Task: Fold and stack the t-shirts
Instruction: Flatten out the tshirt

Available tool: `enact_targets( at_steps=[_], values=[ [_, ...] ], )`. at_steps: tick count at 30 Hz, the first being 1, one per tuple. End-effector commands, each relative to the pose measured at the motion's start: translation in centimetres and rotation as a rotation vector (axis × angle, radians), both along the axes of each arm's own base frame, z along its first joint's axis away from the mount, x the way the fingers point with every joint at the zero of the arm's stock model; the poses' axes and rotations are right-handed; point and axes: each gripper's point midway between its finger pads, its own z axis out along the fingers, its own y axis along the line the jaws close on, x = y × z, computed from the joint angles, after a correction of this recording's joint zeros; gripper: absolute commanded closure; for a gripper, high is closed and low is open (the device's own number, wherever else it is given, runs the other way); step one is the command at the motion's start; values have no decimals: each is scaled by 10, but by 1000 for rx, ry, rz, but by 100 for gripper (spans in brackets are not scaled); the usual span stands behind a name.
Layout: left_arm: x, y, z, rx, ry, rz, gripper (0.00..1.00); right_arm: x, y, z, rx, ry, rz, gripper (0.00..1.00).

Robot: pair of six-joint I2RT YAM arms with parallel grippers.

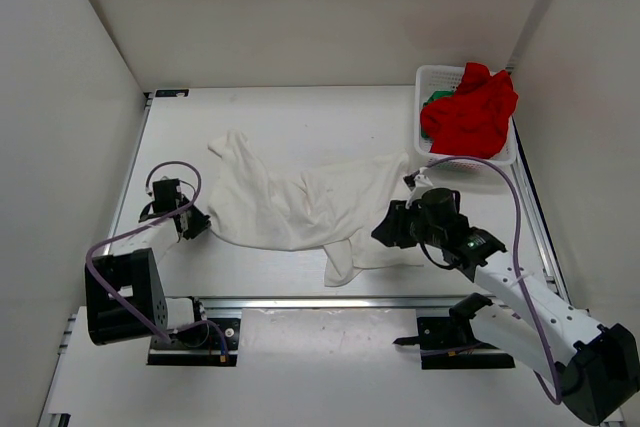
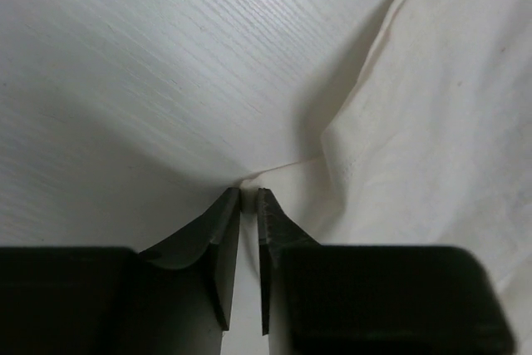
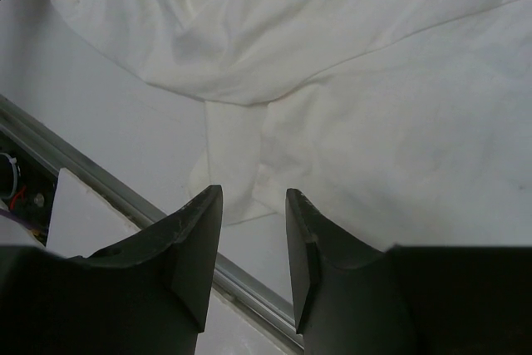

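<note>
The cream-white t-shirt (image 1: pixel 290 207) lies spread and wrinkled across the middle of the table, one sleeve trailing toward the front. My left gripper (image 1: pixel 197 225) is at the shirt's left edge, its jaws (image 2: pixel 248 194) shut on a corner of the cloth (image 2: pixel 432 122), which creases toward the tips. Over the shirt's right part, my right gripper (image 1: pixel 385 230) hovers open, and nothing lies between its fingers (image 3: pixel 253 197) above the cloth (image 3: pixel 349 81). The red t-shirt (image 1: pixel 470 112) is heaped in the basket over the green t-shirt (image 1: pixel 434 100), which only peeks out.
The white mesh basket (image 1: pixel 432 75) stands at the back right corner. A metal rail (image 1: pixel 350 302) runs along the table's near edge, also in the right wrist view (image 3: pixel 100 176). White walls close in the left, back and right sides.
</note>
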Motion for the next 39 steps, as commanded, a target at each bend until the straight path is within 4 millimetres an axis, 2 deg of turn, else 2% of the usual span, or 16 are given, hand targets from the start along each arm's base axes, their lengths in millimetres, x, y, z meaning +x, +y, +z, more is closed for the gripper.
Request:
enact_targets(
  at_steps=[1, 5, 8, 11, 12, 14, 15, 18, 21, 24, 25, 28, 31, 35, 39],
  values=[
    [-6, -6, -11, -15, 21, 0, 77, 2, -3, 5, 16, -30, -29, 65],
    [4, -9, -2, -27, -34, 2, 92, 5, -24, -8, -33, -1, -119, 64],
    [6, -6, 8, 8, -66, 11, 100, -1, -45, -18, -67, 46, -201, 63],
    [10, -13, 31, 23, -154, -7, 100, -6, -71, -36, -118, 96, -329, 64],
    [10, -16, 35, 22, -171, -14, 100, -4, -82, -36, -142, 95, -393, 65],
    [14, -14, 54, 75, -234, -16, 100, -2, -89, -31, -171, 85, -440, 65],
    [12, -16, 57, 67, -243, -23, 100, -1, -92, -30, -178, 91, -456, 65],
    [14, -16, 79, 33, -311, -46, 100, 0, -111, -44, -231, 166, -526, 64],
    [15, -31, 97, 18, -350, -108, 100, 1, -122, -53, -265, 221, -590, 64],
    [17, -51, 109, -13, -393, -164, 100, -8, -134, -65, -325, 301, -652, 63],
    [17, -66, 109, -13, -401, -205, 100, -10, -129, -67, -300, 339, -643, 64],
    [19, -69, 117, 4, -429, -228, 100, -17, -127, -77, -285, 389, -666, 64],
    [20, -65, 116, -12, -449, -230, 100, -21, -132, -86, -301, 413, -704, 64],
    [23, -74, 116, -12, -438, -273, 100, -26, -124, -104, -235, 464, -681, 64],
    [22, -74, 117, -12, -442, -271, 100, -32, -124, -113, -263, 479, -690, 66]
  ],
)
